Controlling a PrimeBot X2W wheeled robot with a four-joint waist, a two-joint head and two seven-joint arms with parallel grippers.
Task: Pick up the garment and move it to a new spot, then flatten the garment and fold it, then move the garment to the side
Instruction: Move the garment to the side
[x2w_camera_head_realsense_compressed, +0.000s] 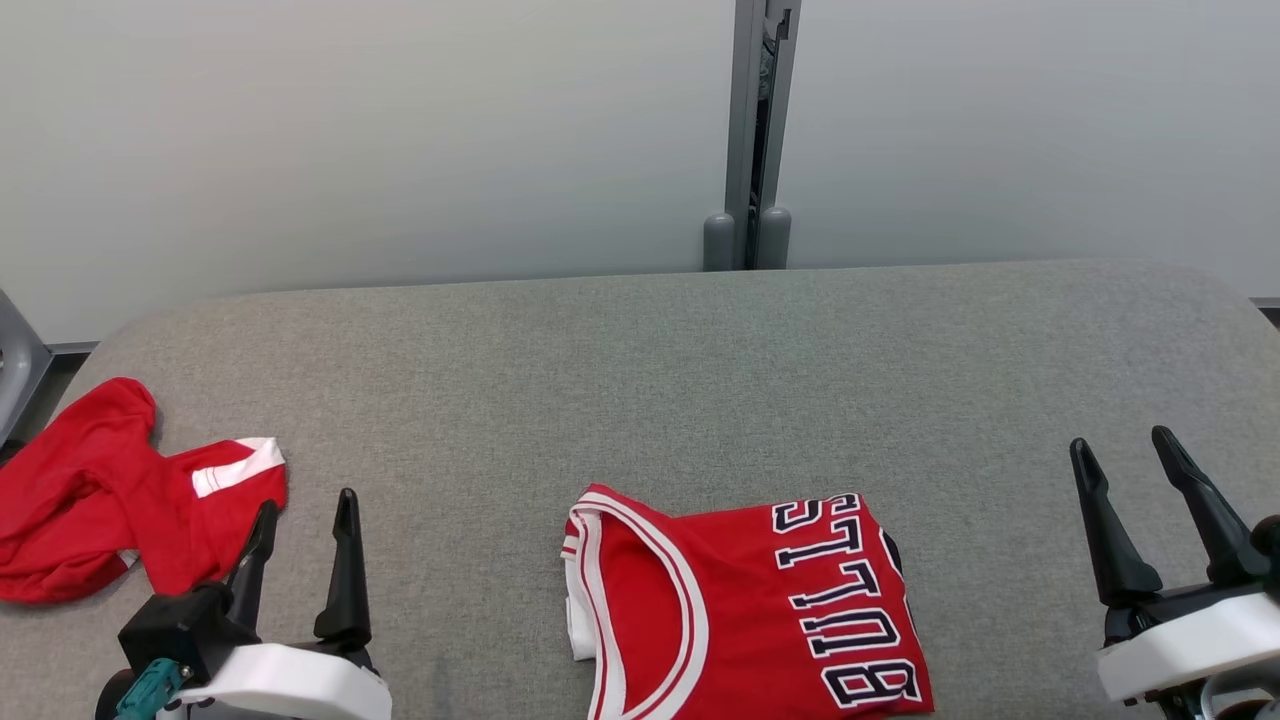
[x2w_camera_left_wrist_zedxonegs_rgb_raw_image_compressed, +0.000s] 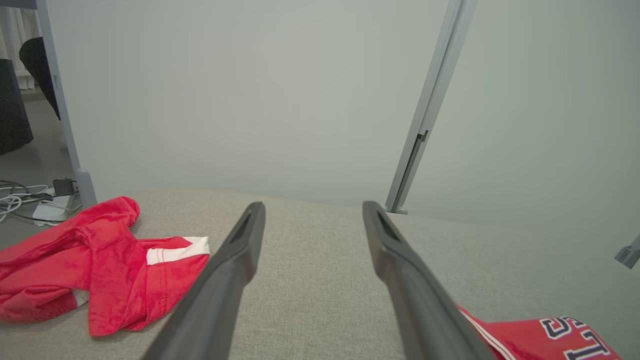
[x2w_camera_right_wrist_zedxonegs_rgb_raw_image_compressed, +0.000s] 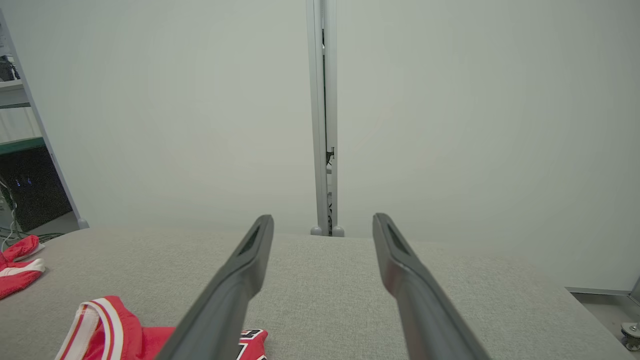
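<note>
A folded red jersey, the garment (x2w_camera_head_realsense_compressed: 745, 605), lies flat at the near middle of the grey table (x2w_camera_head_realsense_compressed: 650, 380), its white-trimmed neckline to the left and dark "BULLS" lettering to the right. Its corner appears in the left wrist view (x2w_camera_left_wrist_zedxonegs_rgb_raw_image_compressed: 545, 340) and its collar in the right wrist view (x2w_camera_right_wrist_zedxonegs_rgb_raw_image_compressed: 107, 327). My left gripper (x2w_camera_head_realsense_compressed: 305, 515) is open near the front left, empty, well left of the jersey. My right gripper (x2w_camera_head_realsense_compressed: 1125, 450) is open at the front right, empty, clear of the jersey. Both hang above the table surface in their wrist views (x2w_camera_left_wrist_zedxonegs_rgb_raw_image_compressed: 310, 207) (x2w_camera_right_wrist_zedxonegs_rgb_raw_image_compressed: 322, 217).
A second red garment with a white band (x2w_camera_head_realsense_compressed: 120, 490) lies crumpled at the table's left edge, close to my left gripper; it also shows in the left wrist view (x2w_camera_left_wrist_zedxonegs_rgb_raw_image_compressed: 95, 260). A grey partition wall with a vertical post (x2w_camera_head_realsense_compressed: 755, 140) stands behind the table. Cables (x2w_camera_left_wrist_zedxonegs_rgb_raw_image_compressed: 25, 197) lie on the floor at left.
</note>
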